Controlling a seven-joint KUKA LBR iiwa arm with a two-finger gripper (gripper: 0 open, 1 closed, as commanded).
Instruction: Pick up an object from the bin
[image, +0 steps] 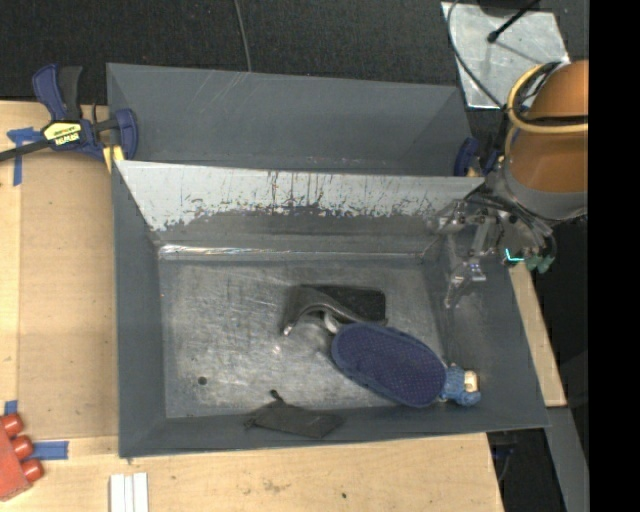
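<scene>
My gripper (466, 275) hangs over the bin's right side, close to the right wall and above the floor. Below it and to the left lies a dark blue oval brush (385, 365), with a short blue handle and a tan tip pointing toward the bin's front right corner. Just behind the brush sits a black block-shaped thing (340, 302) with a curved silver metal piece (305, 320) at its left. The gripper is apart from all of them.
A flat black scrap (295, 422) lies on the front slope of the bin. A small dark speck (203, 380) sits on the floor at the left. The arm with its orange cover stands outside the right rim.
</scene>
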